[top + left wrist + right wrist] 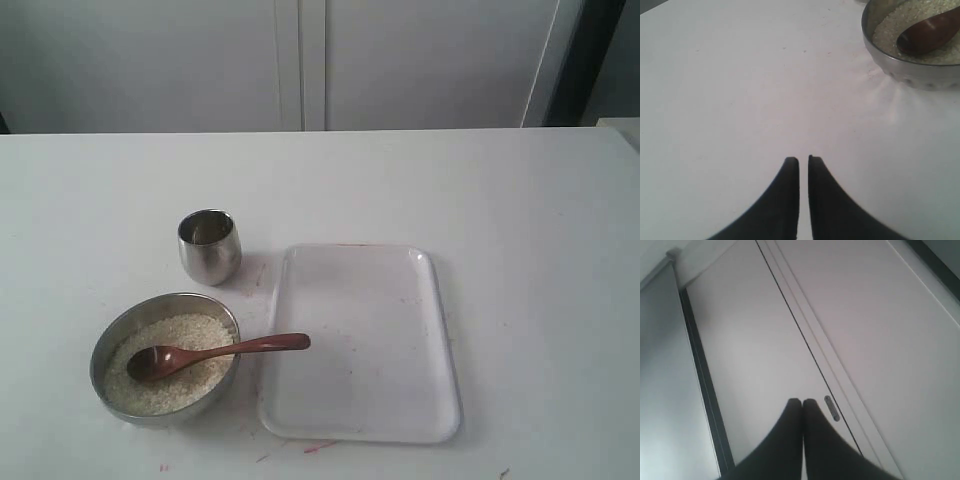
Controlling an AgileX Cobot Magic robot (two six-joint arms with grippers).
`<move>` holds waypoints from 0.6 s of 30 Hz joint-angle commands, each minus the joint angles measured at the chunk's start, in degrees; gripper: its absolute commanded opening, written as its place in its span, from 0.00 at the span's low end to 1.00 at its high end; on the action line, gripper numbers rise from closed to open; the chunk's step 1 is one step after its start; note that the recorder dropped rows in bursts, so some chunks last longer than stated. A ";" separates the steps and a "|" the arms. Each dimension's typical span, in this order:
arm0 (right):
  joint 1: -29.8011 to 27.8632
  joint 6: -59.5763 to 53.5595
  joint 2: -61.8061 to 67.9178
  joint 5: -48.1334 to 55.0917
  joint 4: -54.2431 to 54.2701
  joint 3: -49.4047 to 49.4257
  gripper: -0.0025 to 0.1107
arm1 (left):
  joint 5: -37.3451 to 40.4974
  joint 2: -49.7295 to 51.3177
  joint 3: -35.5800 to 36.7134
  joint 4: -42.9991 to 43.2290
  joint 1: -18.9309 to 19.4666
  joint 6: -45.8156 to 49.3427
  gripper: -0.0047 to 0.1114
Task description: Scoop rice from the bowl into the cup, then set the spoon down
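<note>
Black left hand (803,160) slightly open and right hand (802,401) apparently closed, empty.

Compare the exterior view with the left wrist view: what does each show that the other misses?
Exterior only: the cup, the white tray and the full handle of the spoon. Left wrist only: the left pincer, slightly open and empty. Both: the bowl, the rice, the spoon's head resting on it, and the table.
</note>
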 commanded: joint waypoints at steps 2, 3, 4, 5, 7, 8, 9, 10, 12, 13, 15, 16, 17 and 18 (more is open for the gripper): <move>0.14 -1.22 5.62 4.42 -0.23 -4.77 0.02 | 2.77 0.37 0.53 -0.32 -0.22 -0.33 0.16; 0.75 -1.22 7.03 6.15 -0.23 -5.97 0.02 | 2.77 0.37 0.53 -0.32 -0.22 -0.33 0.16; 1.18 -1.22 8.04 7.17 -0.23 -6.76 0.02 | 2.77 0.37 0.53 -0.32 -0.22 -0.33 0.16; 1.65 -1.22 9.06 8.51 -0.23 -7.54 0.02 | 2.77 0.37 0.53 -0.32 -0.22 -0.33 0.16; 2.95 -1.68 11.58 11.79 -0.23 -9.53 0.02 | 2.77 0.37 0.53 -0.32 -0.22 -0.33 0.16; 3.60 -2.42 12.96 13.14 -0.23 -10.27 0.02 | 2.77 0.37 0.53 -0.32 -0.22 -0.33 0.16; 4.27 -3.32 14.40 15.15 -0.23 -11.38 0.02 | 2.77 0.37 0.53 -0.32 -0.22 -0.33 0.16; 4.96 -4.42 15.79 16.50 -0.13 -12.35 0.02 | 2.77 0.37 0.53 -0.32 -0.22 -0.33 0.16; 6.46 -7.22 18.62 19.85 0.20 -14.21 0.02 | 2.77 0.37 0.53 -0.32 -0.22 -0.33 0.16; 7.07 -8.08 19.72 21.08 0.20 -14.95 0.02 | 2.77 0.37 0.53 -0.32 -0.22 -0.33 0.16; 8.51 -10.29 22.24 23.73 0.30 -16.37 0.02 | 2.77 0.37 0.53 -0.32 -0.22 -0.33 0.16; 9.10 -11.20 23.21 24.69 0.30 -16.89 0.02 | 2.77 0.37 0.53 -0.32 -0.22 -0.33 0.16; 9.82 -12.49 24.37 25.82 0.44 -17.58 0.02 | 2.77 0.37 0.53 -0.32 -0.22 -0.33 0.16; 10.48 -14.28 25.52 27.00 1.30 -18.36 0.02 | 2.77 0.37 0.53 -0.32 -0.22 -0.33 0.16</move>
